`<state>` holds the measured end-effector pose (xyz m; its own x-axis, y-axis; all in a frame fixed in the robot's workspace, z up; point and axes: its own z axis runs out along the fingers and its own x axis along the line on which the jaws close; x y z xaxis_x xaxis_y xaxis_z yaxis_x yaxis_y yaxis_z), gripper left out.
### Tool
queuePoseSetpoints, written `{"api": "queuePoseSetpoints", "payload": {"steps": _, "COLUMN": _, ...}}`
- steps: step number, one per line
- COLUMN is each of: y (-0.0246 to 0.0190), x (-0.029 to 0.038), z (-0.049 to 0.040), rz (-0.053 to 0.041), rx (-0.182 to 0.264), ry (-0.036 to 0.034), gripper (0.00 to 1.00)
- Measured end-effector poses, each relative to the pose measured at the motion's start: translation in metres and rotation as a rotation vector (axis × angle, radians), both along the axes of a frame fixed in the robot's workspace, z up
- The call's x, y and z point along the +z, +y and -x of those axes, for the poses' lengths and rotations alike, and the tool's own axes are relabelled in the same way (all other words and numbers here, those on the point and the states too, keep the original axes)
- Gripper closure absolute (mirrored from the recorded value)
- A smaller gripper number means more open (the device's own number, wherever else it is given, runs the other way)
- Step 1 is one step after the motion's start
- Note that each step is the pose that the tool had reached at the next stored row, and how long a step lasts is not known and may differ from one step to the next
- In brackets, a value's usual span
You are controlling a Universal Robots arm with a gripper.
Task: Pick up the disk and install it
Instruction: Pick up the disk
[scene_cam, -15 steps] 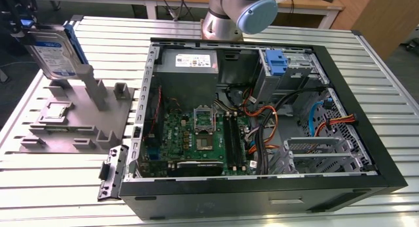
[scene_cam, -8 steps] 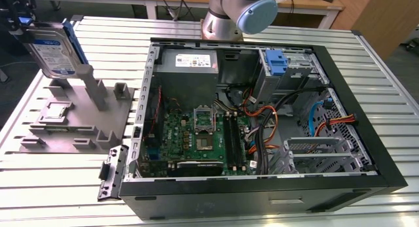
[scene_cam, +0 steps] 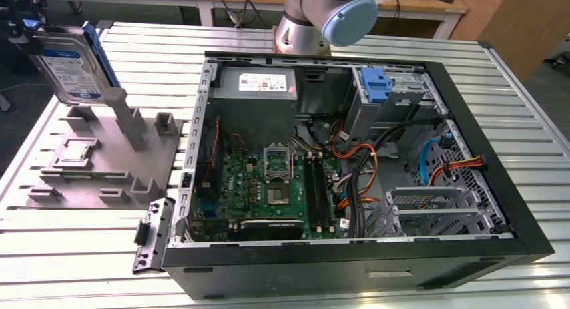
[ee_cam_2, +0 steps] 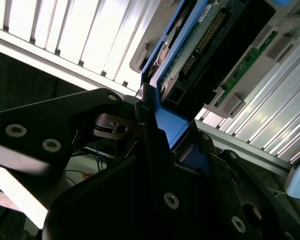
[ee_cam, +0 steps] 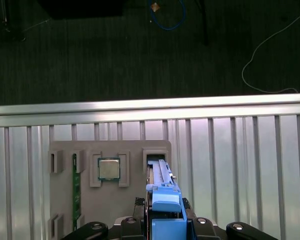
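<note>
Disk [scene_cam: 69, 67] upright, slatted metal table [scene_cam: 80, 255], dark floor [ee_cam: 90, 55]

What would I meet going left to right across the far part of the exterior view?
In order: the disk, standing upright above the grey fixture → the grey power-supply box in the open case's far corner → the blue latch on top of the drive bay.
</note>
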<state>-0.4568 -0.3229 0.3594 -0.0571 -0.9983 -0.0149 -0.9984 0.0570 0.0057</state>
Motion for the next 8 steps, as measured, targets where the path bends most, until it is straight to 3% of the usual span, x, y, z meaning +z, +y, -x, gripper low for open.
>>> {"api": "queuePoseSetpoints", "payload": {"steps": 8, "y": 0.0000, "x": 0.0044, "z": 0.0000, "rz": 0.0000, "rx": 0.000, "ry": -0.0002, "gripper": 0.64}}
